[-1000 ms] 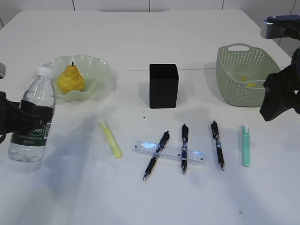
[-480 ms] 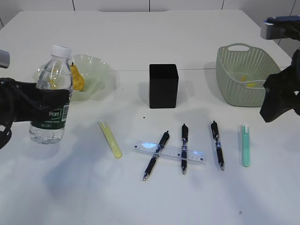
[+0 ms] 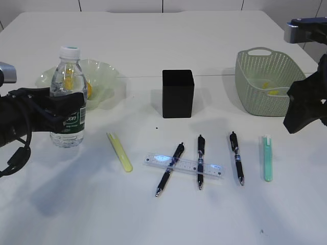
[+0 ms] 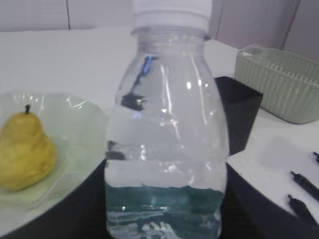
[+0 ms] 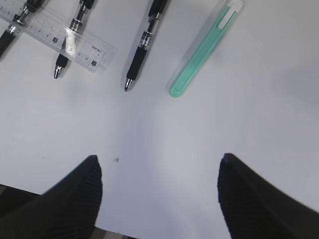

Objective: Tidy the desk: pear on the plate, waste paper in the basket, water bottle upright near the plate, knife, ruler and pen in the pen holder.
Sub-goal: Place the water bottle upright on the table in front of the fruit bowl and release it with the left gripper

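Altogether three pens (image 3: 199, 161), one ruler (image 3: 184, 165) — left jaws around water bottle (image 3: 68, 99), right jaws apart.

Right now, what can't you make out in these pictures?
- Left hand: exterior view, fingertips hidden behind the water bottle.
- Bottle base: left wrist view, cut off by the bottom edge.
- Ruler markings: exterior view, too small.
- Basket contents: exterior view, partly hidden by its wall.

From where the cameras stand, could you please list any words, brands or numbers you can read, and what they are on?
Water bottle label: white lettering, partly hidden by the left gripper, too blurred to read.
Ruler: black scale marks and tiny numerals, too small to read.
Pens, cutters, pen holder, basket: no legible text.
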